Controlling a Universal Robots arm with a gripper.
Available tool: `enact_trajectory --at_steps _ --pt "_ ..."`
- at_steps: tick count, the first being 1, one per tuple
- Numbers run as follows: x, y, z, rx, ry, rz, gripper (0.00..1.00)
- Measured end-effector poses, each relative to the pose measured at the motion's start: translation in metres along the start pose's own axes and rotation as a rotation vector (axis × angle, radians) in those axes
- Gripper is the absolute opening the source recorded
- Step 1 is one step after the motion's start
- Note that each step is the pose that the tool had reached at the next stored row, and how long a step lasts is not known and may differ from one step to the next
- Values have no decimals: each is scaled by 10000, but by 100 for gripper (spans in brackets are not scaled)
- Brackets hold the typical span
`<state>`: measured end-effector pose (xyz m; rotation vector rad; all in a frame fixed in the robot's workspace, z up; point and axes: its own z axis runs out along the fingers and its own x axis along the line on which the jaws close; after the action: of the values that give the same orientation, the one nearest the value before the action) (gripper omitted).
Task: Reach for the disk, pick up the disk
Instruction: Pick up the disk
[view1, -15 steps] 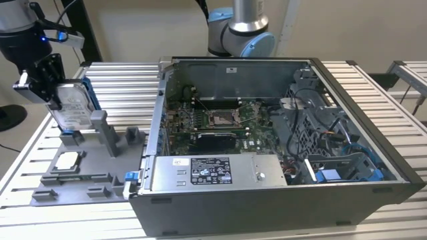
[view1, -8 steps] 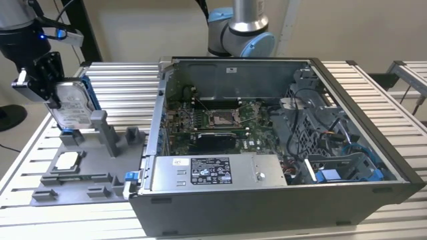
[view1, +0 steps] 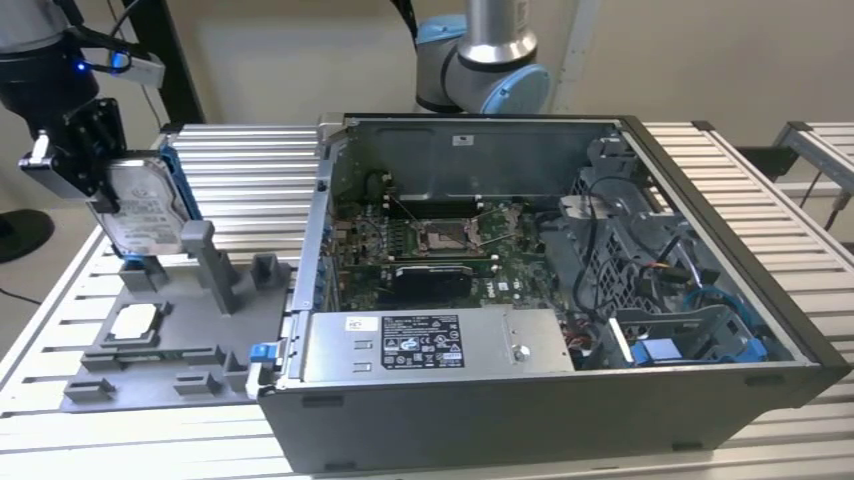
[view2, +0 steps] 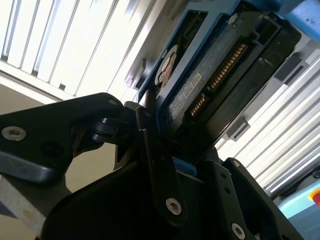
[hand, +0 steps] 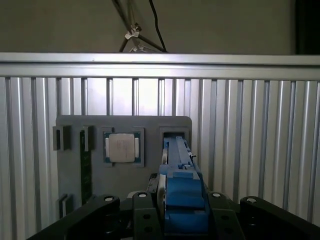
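End effector (view1: 96, 182) at the exterior view's left, black fingers (hand: 142, 217) clamped on both flat faces of the disk (view1: 144, 205). Disk held upright on edge, slightly tilted, blue rail along the side facing the computer case (view1: 534, 300). Lower edge of the disk sits at the posts of the grey fixture (view1: 180, 335); cannot tell whether it is clear of the slot (hand: 174, 134). In the second wrist view the disk's connector end and circuit side show. 1 small square chip (hand: 122, 148) lies in a fixture pocket just beside the slot. Fixture rests on the ribbed bench (view1: 254, 165), beside the open case.
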<state>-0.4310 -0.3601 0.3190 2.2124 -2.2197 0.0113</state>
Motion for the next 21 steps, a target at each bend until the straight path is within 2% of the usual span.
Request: enact_trajectory --at_steps 21 --pt "1 0 -130 2 14 0 0"
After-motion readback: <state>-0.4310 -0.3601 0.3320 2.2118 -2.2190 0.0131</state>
